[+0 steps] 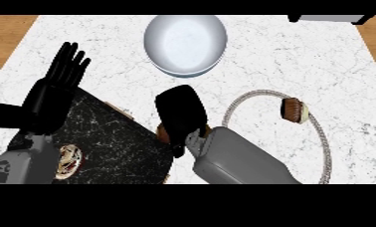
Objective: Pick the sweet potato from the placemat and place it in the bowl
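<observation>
- Marble counter [294, 61] filled the head view; a white bowl [184, 45] sat at its far middle, with nothing visible inside.
- Dark, marbled placemat [110, 141] lay at lower left, partly under the left forearm.
- Right hand [180, 114] hung back-up over the mat's right edge, fingers curled down. Slivers of orange-brown showed under it at the mat's edge. I judged this the sweet potato [163, 132], mostly hidden; whether the fingers had closed on it, could not tell.
- Left hand [57, 89] rested open, fingers up, at the left edge.
- Round patterned piece [68, 160] lay on the mat beside the left forearm; identity unclear.
- Brown cupcake [294, 110] sat on the rim of a rope ring [323, 141] at right, well apart from the mat.
- Handling, as judgement: potato likely stiff, fairly heavy for its size, dry-skinned, not fragile, prone to roll. Best taken across its thick middle, thumb opposing fingers.
- Bowl lay just beyond the right hand.
</observation>
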Tool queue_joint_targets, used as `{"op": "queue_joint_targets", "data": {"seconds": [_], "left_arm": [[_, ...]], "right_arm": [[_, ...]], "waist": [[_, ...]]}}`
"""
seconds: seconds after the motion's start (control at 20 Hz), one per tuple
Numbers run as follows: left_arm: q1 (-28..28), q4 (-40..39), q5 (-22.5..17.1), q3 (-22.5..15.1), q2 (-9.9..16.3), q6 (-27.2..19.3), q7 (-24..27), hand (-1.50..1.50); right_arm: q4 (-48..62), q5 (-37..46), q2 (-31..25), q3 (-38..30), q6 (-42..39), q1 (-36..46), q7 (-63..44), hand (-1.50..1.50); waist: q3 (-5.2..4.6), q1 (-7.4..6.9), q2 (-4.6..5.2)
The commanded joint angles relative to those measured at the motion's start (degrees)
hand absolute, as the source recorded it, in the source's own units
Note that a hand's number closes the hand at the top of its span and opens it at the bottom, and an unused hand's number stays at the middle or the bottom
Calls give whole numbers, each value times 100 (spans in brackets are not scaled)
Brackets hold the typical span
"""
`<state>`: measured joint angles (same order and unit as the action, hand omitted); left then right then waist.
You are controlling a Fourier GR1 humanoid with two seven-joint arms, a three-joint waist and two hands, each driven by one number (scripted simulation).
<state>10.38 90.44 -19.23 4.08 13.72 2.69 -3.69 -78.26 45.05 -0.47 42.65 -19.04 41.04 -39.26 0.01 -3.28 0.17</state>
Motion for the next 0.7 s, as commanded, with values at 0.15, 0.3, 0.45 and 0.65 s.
{"op": "queue_joint_targets", "data": {"seconds": [0.15,0.3,0.45,0.65], "left_arm": [[25,-47,-19,129,35,-47,-39,0],[-107,-171,124,100,-53,-9,297,0],[128,-84,-32,226,7,-129,-117,0],[-154,340,-69,240,116,-17,-190,0]], "right_arm": [[-787,-427,46,-103,511,1527,-2012,150],[-566,-282,46,-367,613,1970,-2271,150],[-174,-131,45,-520,745,2287,-2304,150],[96,-300,45,-1138,784,2770,-2505,150]], "waist": [[-9,114,-55],[-9,217,-29],[-5,231,-23],[-4,197,-33]]}}
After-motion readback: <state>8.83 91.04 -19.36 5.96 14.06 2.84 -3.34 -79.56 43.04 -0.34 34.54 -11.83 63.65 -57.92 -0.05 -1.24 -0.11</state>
